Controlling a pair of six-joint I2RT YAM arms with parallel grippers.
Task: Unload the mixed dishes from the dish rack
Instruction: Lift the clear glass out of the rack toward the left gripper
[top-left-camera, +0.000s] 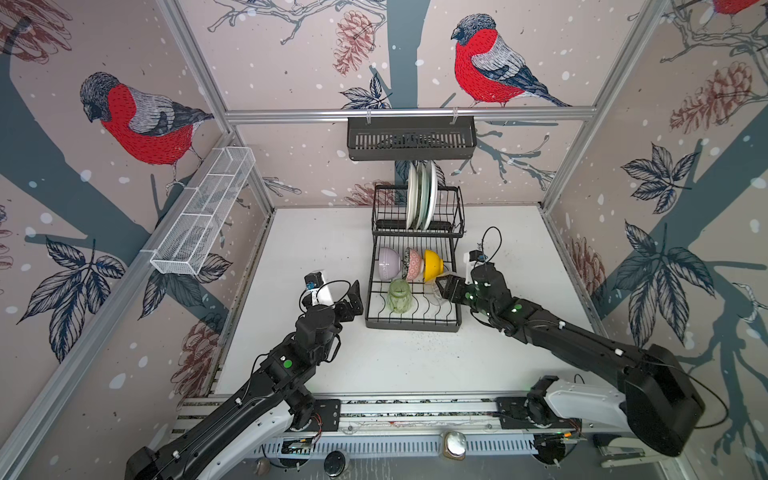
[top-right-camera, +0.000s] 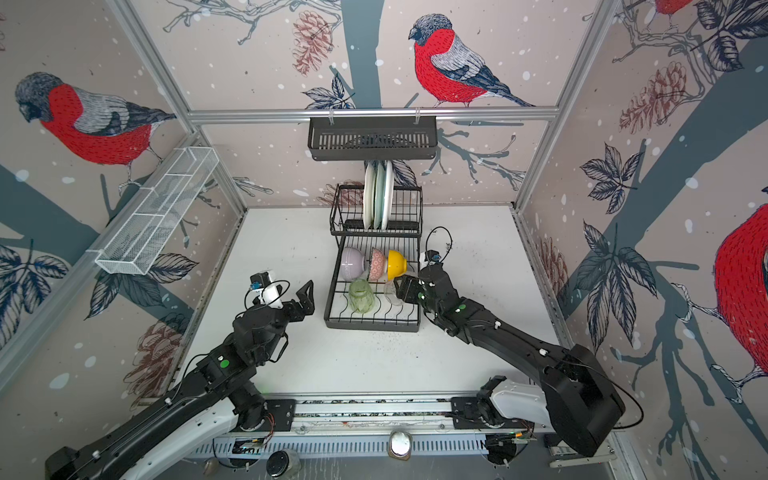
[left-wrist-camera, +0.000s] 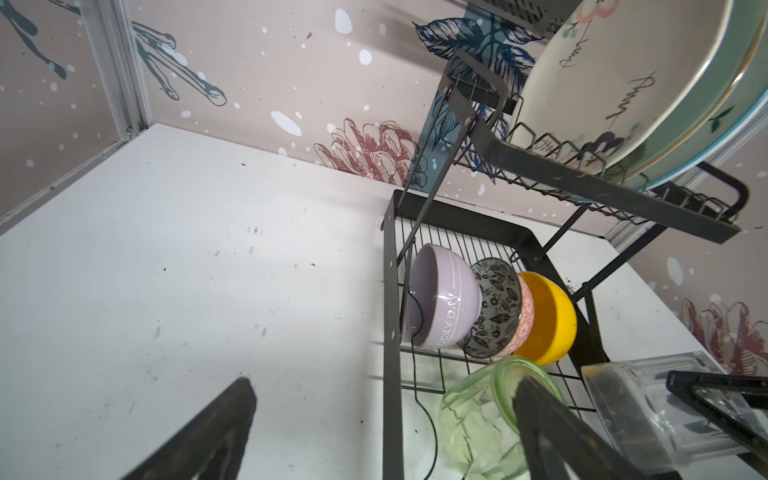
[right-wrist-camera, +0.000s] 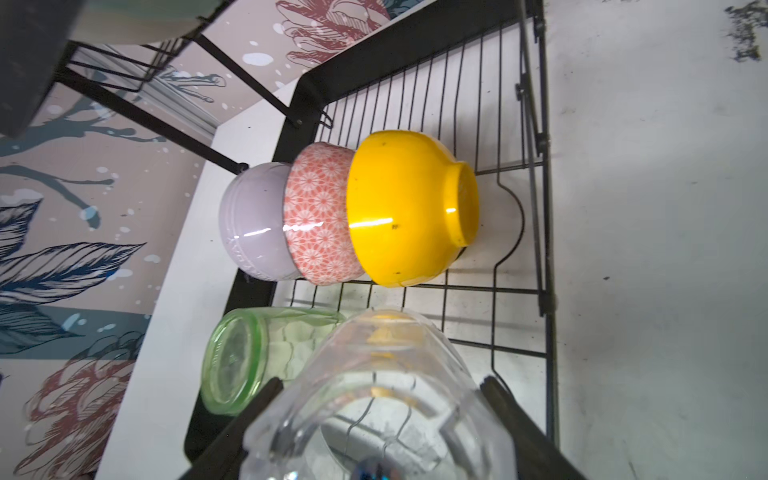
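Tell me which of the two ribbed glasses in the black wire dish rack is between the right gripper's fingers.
The clear ribbed glass: the right gripper is closed around it. The green ribbed glass sits free beside it.

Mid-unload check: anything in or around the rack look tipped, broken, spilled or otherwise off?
Nothing looks broken or spilled. The green glass and the clear glass held in the right gripper look intact. Only oddity: dark specks scattered on the white table in front of the dish rack.
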